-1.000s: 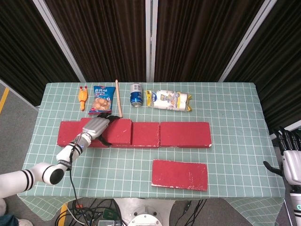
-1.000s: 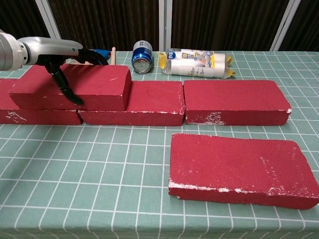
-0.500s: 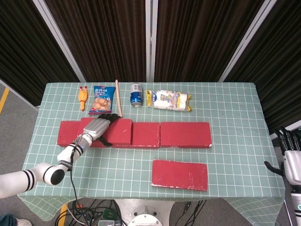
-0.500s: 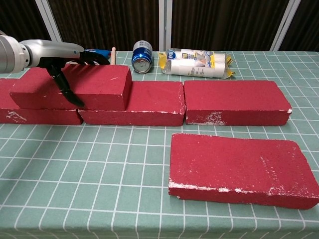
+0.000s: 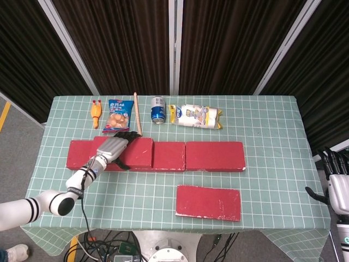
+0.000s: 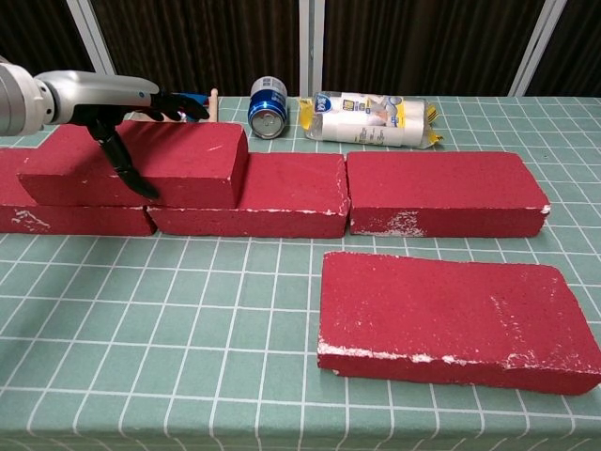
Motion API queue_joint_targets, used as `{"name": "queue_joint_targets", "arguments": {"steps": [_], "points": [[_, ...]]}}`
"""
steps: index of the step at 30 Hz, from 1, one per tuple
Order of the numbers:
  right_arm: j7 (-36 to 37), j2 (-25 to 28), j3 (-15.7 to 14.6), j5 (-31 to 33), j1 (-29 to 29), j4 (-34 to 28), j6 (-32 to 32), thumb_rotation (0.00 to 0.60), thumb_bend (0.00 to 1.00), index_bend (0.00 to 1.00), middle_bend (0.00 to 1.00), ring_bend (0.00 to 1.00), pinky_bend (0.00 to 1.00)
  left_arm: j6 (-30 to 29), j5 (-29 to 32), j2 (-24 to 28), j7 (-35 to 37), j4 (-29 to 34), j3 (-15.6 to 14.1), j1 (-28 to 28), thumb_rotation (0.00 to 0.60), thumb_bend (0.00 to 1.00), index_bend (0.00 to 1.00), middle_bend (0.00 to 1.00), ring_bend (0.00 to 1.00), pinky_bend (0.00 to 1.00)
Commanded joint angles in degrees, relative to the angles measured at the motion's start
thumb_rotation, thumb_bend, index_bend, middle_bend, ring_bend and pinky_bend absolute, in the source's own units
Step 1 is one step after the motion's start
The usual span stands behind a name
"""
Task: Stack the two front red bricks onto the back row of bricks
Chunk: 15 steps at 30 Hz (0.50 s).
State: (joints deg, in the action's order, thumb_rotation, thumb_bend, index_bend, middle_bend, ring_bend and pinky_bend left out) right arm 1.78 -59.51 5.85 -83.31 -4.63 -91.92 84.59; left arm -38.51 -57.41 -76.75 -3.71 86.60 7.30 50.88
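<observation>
From the head camera I take the back row of flat red foam bricks [image 5: 207,156] as my landmark. One red brick [image 5: 136,152] already lies stacked on its left part, bridging a seam below, which I judge makes a steady seat. My left hand [image 5: 114,146] rests over that stacked brick, fingers reaching its far edge and thumb down its front face; whether it grips or merely touches, I cannot tell. The second front red brick [image 5: 208,202] lies alone, in front of the row's right part, untouched. My right hand [image 5: 336,185] hangs well right of the row, off the green gridded table [image 5: 272,125], fingers apart, holding nothing.

From the chest camera, the left hand [image 6: 113,103] spans the stacked brick [image 6: 178,164], thumb against its front. The remaining brick [image 6: 451,318] sits just before the row [image 6: 441,193], probably within the right hand's reach.
</observation>
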Motion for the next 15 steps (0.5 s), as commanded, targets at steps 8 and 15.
{"name": "queue_joint_targets", "arguments": {"steps": [8, 15], "points": [[-1.13, 0.55, -0.09, -0.55, -0.12, -1.25, 0.15, 0.600, 0.07, 0.00, 0.00, 0.00, 0.00, -2.99, -1.06, 3.59, -1.26, 5.66, 0.49, -0.80, 0.600, 0.00, 0.03, 0.00, 0.00, 0.00], [-3.25, 1.81, -0.62, -2.45, -0.53, -3.90, 0.11, 0.600, 0.07, 0.00, 0.00, 0.00, 0.00, -10.18, -3.87, 13.50, -4.48, 15.79, -0.13, -4.75, 0.600, 0.00, 0.03, 0.00, 0.00, 0.00]]}}
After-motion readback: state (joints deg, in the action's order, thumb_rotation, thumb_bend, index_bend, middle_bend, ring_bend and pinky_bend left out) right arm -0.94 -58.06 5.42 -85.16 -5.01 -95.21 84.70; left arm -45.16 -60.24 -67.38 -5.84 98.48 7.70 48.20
